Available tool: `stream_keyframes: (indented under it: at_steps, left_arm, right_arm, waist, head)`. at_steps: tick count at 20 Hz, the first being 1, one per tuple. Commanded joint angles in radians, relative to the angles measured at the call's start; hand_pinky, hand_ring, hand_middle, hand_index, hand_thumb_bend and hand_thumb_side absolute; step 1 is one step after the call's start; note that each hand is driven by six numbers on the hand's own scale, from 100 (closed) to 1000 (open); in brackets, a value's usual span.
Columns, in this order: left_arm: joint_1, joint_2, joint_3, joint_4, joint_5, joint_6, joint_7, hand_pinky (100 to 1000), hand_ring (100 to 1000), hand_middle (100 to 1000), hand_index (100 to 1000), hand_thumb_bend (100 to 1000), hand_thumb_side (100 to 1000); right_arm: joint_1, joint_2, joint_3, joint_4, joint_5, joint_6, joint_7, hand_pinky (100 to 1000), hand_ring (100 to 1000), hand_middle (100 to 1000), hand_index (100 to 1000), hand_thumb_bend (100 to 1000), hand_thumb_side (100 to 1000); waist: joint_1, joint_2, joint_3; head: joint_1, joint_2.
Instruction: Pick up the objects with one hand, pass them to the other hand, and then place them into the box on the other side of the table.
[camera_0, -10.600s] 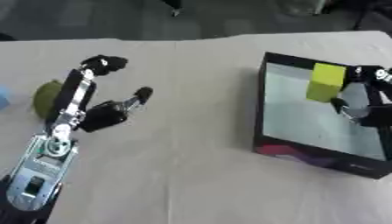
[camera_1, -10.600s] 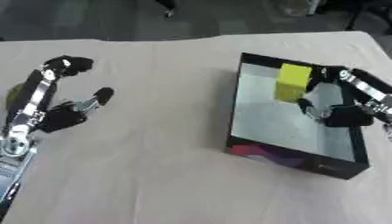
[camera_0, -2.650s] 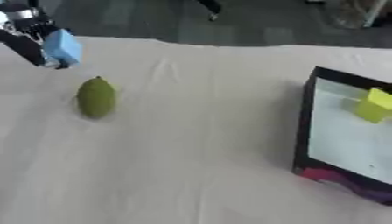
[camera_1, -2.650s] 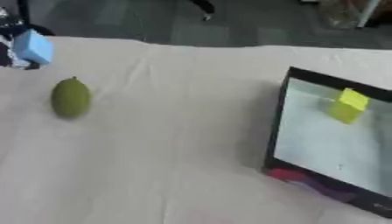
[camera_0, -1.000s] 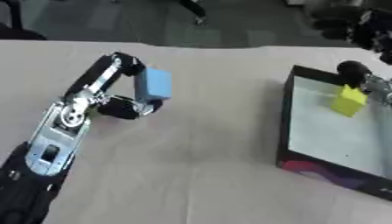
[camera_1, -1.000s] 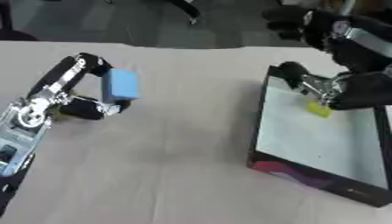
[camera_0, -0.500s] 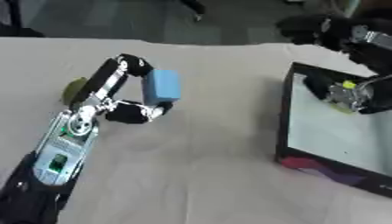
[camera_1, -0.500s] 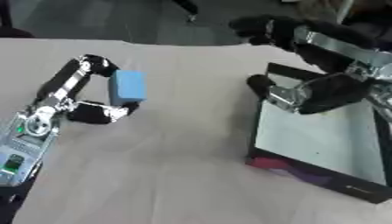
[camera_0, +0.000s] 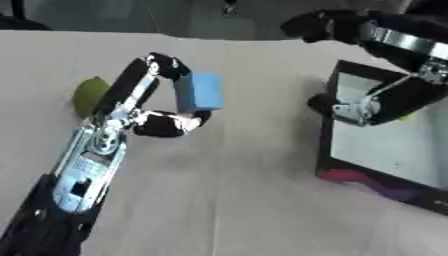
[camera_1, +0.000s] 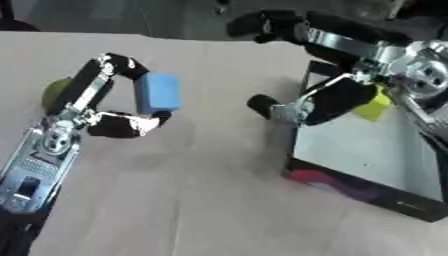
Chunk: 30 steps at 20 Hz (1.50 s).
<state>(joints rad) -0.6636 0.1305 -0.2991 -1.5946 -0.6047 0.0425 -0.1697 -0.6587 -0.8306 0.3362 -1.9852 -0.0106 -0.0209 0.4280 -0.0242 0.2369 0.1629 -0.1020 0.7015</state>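
- A beige-covered table (camera_0: 236, 200) fills the scene, its far edge meeting a dark floor.
- A black-walled box (camera_1: 359, 192) with a pale floor sits on the table's right side, a pink and purple print along its near wall.
- The robot's left hand (camera_0: 144, 115) reaches in from the lower left and holds a blue block (camera_0: 198, 92) above the cloth, pinched between the fingers curled over its top and the thumb below.
- The robot's right hand (camera_1: 337, 60) hangs over the box's left wall, fingers spread wide and grasping nothing, its thumb pointing toward the blue block, which it does not touch.
- A yellow block (camera_1: 374, 104) lies inside the box, partly hidden behind the right hand.
- An olive-green rounded object (camera_0: 88, 95) rests on the table behind the left arm, near the left edge.
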Motion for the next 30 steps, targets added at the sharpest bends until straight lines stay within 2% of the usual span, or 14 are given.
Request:
stream_keyframes:
  at_steps: [1, 9, 15, 19, 20, 21, 28, 30]
  left_arm:
    - [-0.027, -0.024, -0.011, -0.020, -0.009, -0.009, 0.007, 741, 590, 416, 507, 100, 142]
    - [-0.039, -0.072, -0.029, -0.016, -0.012, -0.022, 0.029, 732, 572, 398, 497, 100, 183]
    - [-0.045, -0.089, -0.048, -0.017, 0.008, -0.041, 0.040, 730, 555, 377, 481, 100, 219]
    - [-0.050, -0.101, -0.061, -0.015, 0.023, -0.053, 0.041, 729, 550, 373, 478, 100, 226]
    - [-0.052, -0.105, -0.063, -0.015, 0.024, -0.056, 0.042, 729, 549, 373, 478, 100, 227]
    - [-0.054, -0.109, -0.065, -0.015, 0.025, -0.058, 0.043, 729, 548, 372, 478, 100, 233]
    - [-0.068, -0.129, -0.072, -0.018, 0.016, -0.067, 0.058, 726, 542, 367, 474, 100, 251]
    - [-0.070, -0.134, -0.074, -0.020, 0.015, -0.071, 0.067, 726, 540, 366, 473, 100, 246]
  right_arm:
    - [-0.022, -0.007, 0.001, -0.015, 0.034, 0.019, 0.000, 949, 1000, 947, 932, 256, 278]
    - [-0.042, -0.011, 0.012, -0.015, 0.082, 0.022, -0.017, 934, 1000, 905, 890, 286, 233]
    - [-0.047, -0.015, 0.014, -0.015, 0.101, 0.004, -0.045, 925, 1000, 878, 862, 307, 200]
    - [-0.047, -0.011, 0.016, -0.015, 0.112, 0.010, -0.050, 925, 1000, 878, 864, 300, 215]
    - [-0.047, -0.010, 0.017, -0.015, 0.114, 0.013, -0.048, 925, 1000, 879, 866, 261, 192]
    - [-0.048, -0.008, 0.018, -0.015, 0.116, 0.017, -0.046, 926, 1000, 881, 869, 294, 220]
    - [-0.058, 0.000, 0.018, -0.015, 0.127, 0.037, -0.031, 927, 1000, 888, 881, 277, 220]
    - [-0.060, 0.003, 0.018, -0.012, 0.131, 0.040, -0.027, 929, 1000, 892, 890, 291, 245]
  waist:
    - [-0.007, -0.034, 0.009]
    - [-0.011, -0.025, 0.042]
    - [-0.011, -0.020, 0.048]
    - [-0.013, -0.015, 0.053]
    - [-0.013, -0.013, 0.055]
    - [-0.013, -0.011, 0.058]
    - [-0.019, 0.003, 0.090]
    - [-0.020, 0.007, 0.095]
  head:
    - [-0.020, 0.001]
    - [-0.072, -0.013]
    - [-0.090, -0.018]
    - [-0.096, -0.021]
    - [-0.096, -0.021]
    - [-0.097, -0.022]
    - [-0.119, -0.034]
    - [-0.124, -0.035]
